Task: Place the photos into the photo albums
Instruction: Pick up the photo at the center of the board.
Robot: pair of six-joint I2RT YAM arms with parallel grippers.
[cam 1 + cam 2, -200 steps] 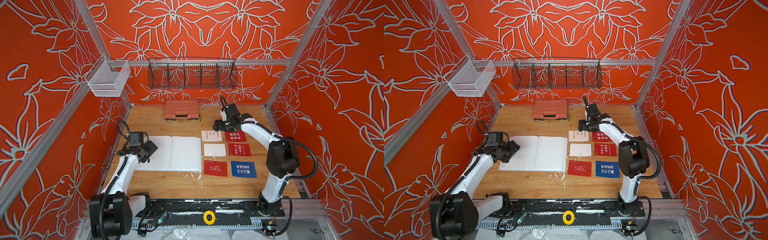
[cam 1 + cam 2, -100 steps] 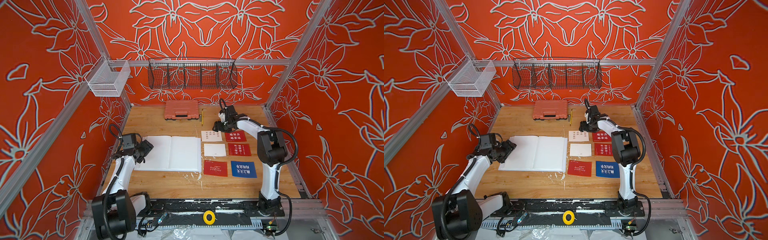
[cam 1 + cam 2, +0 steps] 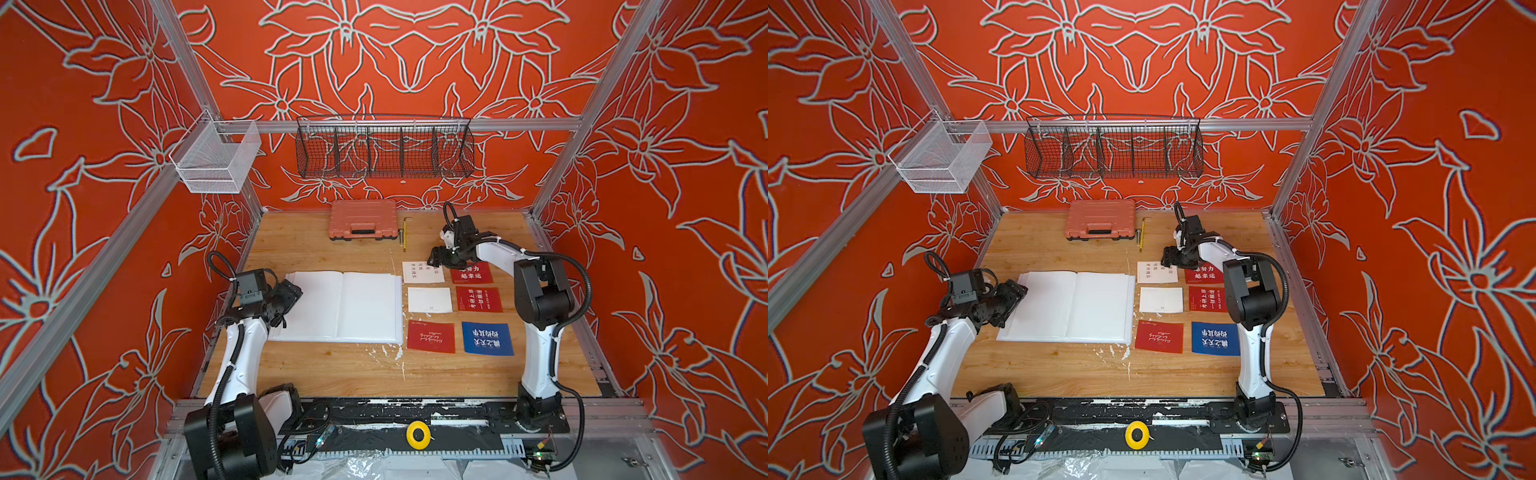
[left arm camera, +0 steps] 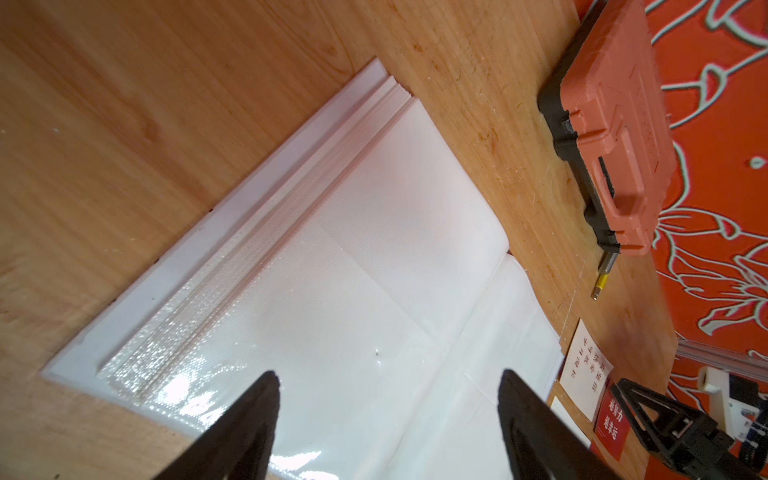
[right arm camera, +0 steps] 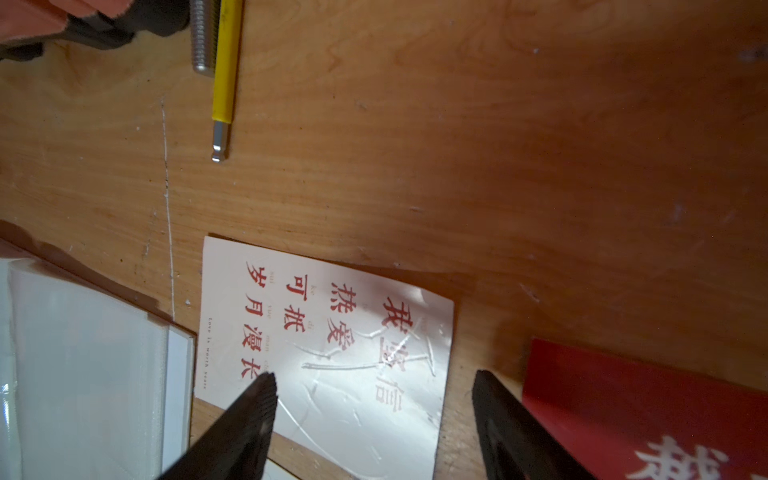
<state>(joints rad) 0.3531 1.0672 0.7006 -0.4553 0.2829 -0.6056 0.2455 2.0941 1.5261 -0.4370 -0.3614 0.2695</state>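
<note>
The photo album (image 3: 345, 305) (image 3: 1071, 305) lies open on the wooden table, showing blank white sleeve pages. To its right lie several photos: a white one with red writing (image 3: 422, 272) (image 5: 324, 332), a plain white one (image 3: 429, 300), three red ones (image 3: 478, 299) and a blue one (image 3: 487, 338). My left gripper (image 3: 293, 291) (image 4: 386, 376) is open, low over the album's left page with nothing between its fingers. My right gripper (image 3: 436, 259) (image 5: 374, 376) is open just above the written white photo. One fingertip is over that photo and the other over bare wood beside the top red photo (image 5: 648, 411).
An orange-pink plastic case (image 3: 363, 219) sits at the back of the table with a yellow-handled tool (image 3: 404, 237) beside it. A black wire basket (image 3: 384, 145) and a white mesh basket (image 3: 216, 156) hang on the frame. A yellow tape roll (image 3: 418, 434) lies on the front rail.
The right arm's elbow has swung inward while its gripper stayed over the written white photo. The left gripper has shifted slightly at the album's left edge.
</note>
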